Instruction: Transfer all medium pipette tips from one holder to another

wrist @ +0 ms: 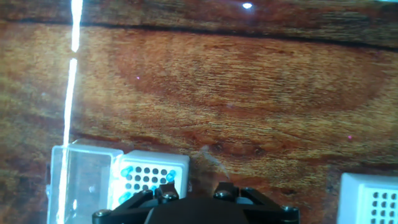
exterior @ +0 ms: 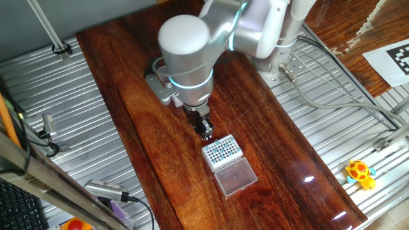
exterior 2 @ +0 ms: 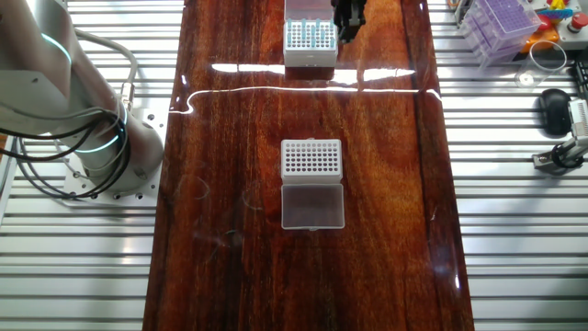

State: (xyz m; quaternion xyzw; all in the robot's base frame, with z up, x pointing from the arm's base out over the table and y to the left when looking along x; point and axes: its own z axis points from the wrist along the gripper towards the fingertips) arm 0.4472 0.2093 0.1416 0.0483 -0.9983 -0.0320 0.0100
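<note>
Beside rack (exterior: 222,151): gripper (exterior: 206,131), table (exterior: 147,108) room.

From my console I see a dark wooden table (exterior 2: 239,276) flanked by ribbed metal decking (exterior 2: 83,267). A yellow turtle toy (exterior: 361,174) sits on the decking in one fixed view, with a printed marker sheet (exterior: 396,61) farther back. The other fixed view shows a purple rack (exterior 2: 501,23) and a black mouse (exterior 2: 553,108) beside the table.
</note>
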